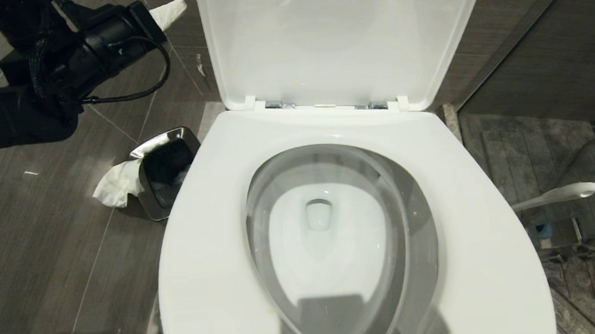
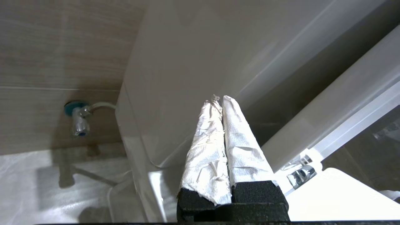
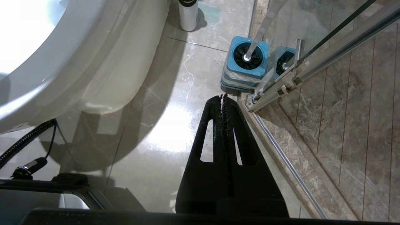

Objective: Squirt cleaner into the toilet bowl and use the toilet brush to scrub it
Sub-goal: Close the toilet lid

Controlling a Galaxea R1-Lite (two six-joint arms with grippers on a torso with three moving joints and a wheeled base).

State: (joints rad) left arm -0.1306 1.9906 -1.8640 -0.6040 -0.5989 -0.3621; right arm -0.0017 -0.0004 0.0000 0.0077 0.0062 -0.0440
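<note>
Right wrist view shows the toilet brush standing in its blue holder beside the toilet bowl, looking light and stiff, best grabbed high on its thin handle, with both end effectors pressed together, empty.

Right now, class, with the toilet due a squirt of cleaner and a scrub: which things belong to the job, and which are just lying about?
Belongs to the job:
glossy white ceramic toilet bowl
white-handled toilet brush in its blue-topped holder

Just lying about:
square steel waste bin
crumpled white tissue beside it
</note>
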